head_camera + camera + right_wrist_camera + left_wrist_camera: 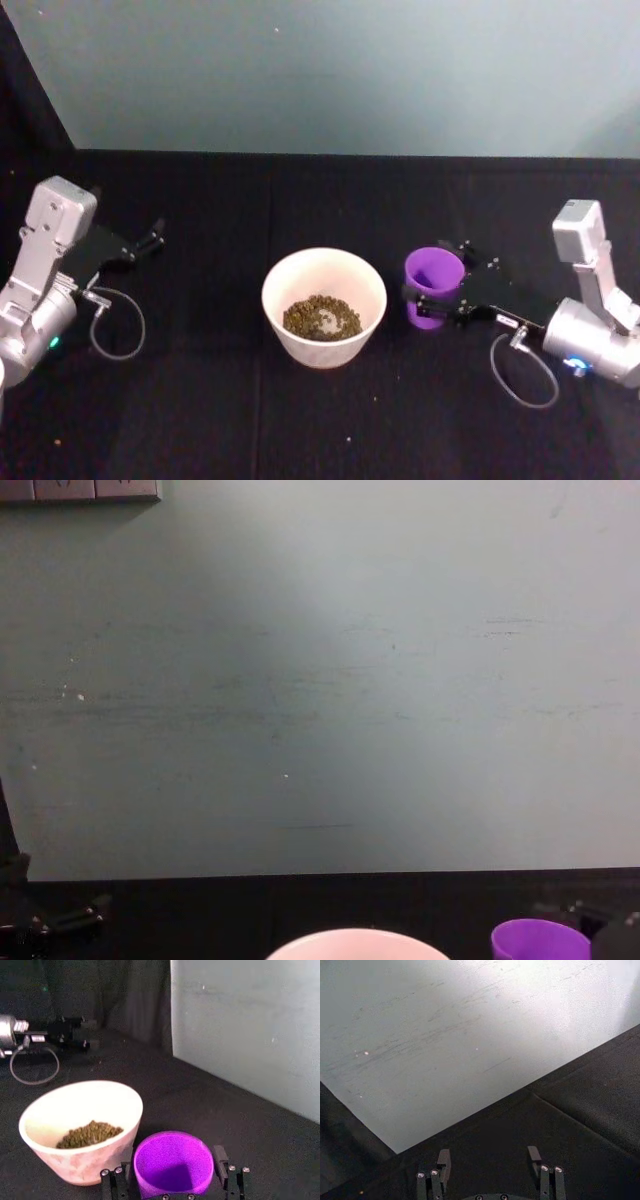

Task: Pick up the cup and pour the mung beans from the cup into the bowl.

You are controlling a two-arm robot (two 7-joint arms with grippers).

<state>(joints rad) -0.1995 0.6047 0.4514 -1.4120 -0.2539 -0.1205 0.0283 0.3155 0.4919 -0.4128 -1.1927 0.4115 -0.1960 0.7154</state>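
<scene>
My left gripper [150,238] hovers far out over the left of the black table [200,420], fingers spread apart with nothing between them. At centre stands the bowl [324,305], with the mung beans [322,317] heaped inside it. Just right of the bowl stands the purple cup [433,287], upright and apparently empty. My right gripper [437,290] has a finger on each side of the cup, not closed on it. My right arm is the nearer; the bowl lies to the cup's left.
</scene>
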